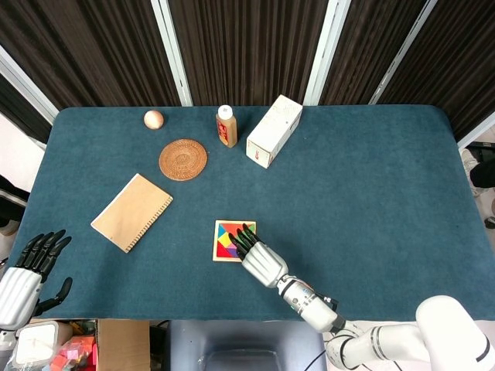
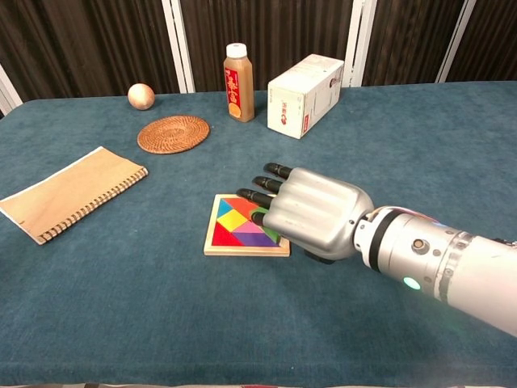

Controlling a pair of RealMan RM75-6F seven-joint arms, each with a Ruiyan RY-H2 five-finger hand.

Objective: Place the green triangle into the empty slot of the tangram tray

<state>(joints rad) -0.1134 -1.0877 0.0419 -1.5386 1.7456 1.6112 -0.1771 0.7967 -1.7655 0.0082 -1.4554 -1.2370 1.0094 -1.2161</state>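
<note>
The tangram tray (image 2: 242, 250) lies near the table's front middle, filled with coloured pieces; its wooden rim (image 1: 216, 242) also shows in the head view. A sliver of the green triangle (image 2: 273, 234) shows on the tray's right side, under my right hand's fingertips. My right hand (image 2: 311, 214) hovers palm-down over the tray's right edge with its fingers stretched out and holds nothing; the head view shows that right hand (image 1: 259, 259) too. Whether the fingertips touch the piece I cannot tell. My left hand (image 1: 27, 274) hangs off the table's front left corner, fingers apart and empty.
A spiral notebook (image 2: 69, 192) lies to the left. At the back stand a woven coaster (image 2: 173, 133), an onion, a bottle (image 2: 239, 83) and a white box (image 2: 304, 94). Blue cloth covers the table.
</note>
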